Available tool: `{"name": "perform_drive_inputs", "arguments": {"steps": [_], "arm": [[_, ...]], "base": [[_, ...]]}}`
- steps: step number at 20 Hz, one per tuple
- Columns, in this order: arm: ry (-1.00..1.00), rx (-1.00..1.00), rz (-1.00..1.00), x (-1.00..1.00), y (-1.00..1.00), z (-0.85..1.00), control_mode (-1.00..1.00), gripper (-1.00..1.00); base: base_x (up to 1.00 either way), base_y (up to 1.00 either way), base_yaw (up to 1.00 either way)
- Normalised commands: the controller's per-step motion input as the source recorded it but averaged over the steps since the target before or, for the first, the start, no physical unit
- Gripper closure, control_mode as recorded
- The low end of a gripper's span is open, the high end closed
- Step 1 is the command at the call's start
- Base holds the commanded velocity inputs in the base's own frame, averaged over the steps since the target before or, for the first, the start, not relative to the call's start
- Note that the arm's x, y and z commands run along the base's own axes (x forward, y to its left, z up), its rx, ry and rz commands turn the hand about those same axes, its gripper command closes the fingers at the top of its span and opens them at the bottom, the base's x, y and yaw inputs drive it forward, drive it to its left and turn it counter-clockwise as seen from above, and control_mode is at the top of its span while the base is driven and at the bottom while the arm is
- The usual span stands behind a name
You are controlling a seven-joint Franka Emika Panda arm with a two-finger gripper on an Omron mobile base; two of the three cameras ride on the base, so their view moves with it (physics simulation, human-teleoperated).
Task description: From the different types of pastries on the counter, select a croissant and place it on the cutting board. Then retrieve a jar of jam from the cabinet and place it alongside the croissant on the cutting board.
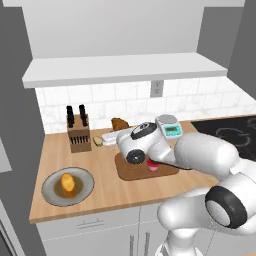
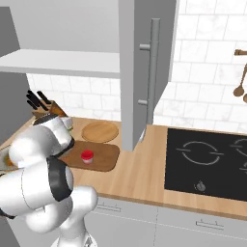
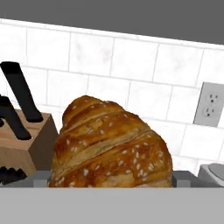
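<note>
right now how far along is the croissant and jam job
Done: the jar stands on the cutting board. In hand: the croissant is at the back of the counter, off the board, close in front of the hand camera; whether it is gripped I cannot tell. Left: bring the croissant to the board beside the jar.

light: bright, even | shadows: soft, faint | focus: slightly soft

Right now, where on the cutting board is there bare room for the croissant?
The cutting board is bare between the jar of jam and its stove-side edge. Bare counter runs on to the stove. The back strip near the knife block and croissant is crowded.
</note>
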Motion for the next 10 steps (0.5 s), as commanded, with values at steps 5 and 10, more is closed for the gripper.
{"name": "perform_drive_inputs", "arguments": {"steps": [5,10], "arm": [[-0.13,0.0,-0.31,-1.0,0.07,0.82,-1.0,1.0],[0.06,-0.01,-0.2,-0.39,-0.02,0.16,-1.0,1.0]], "base": [[0.0,0.0,0.0],[0.0,0.0,0.0]]}}
